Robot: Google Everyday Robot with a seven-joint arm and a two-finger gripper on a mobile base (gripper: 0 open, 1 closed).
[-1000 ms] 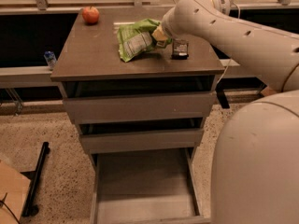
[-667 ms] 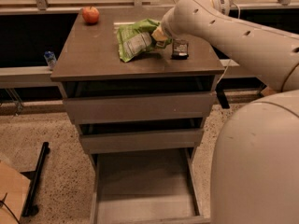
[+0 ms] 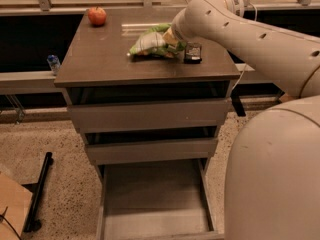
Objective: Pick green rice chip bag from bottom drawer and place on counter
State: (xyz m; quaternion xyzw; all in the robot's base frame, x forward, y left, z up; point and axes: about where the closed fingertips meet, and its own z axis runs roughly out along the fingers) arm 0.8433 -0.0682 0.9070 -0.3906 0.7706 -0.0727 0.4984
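Nearest me the bottom drawer [image 3: 155, 199] stands pulled right out, its flat grey floor bare. Above it the two shallower drawers [image 3: 145, 115] are open only a crack. The robot's pale body fills the near right.

On top, the counter [image 3: 95, 59] carries the green rice chip bag [image 3: 149, 43], lying crumpled on its side a little right of the middle and towards the far edge. So the bag is out of the drawer and resting on the counter. The arm reaches in from the right, and the pincer [image 3: 171, 38] sits right at the bag's right end, touching it. Whether it is pinching the foil or spread clear of it I cannot tell; the wrist hides that.

Just right of the bag, under the wrist, lies a small black packet [image 3: 193, 53]. An apple [image 3: 97, 16] sits well apart at the far left corner.

What worries me is the way out. If the pincer lifts with foil caught in it, the light bag would be dragged or flipped. A low sweep to the right could shove the black packet towards the right edge.
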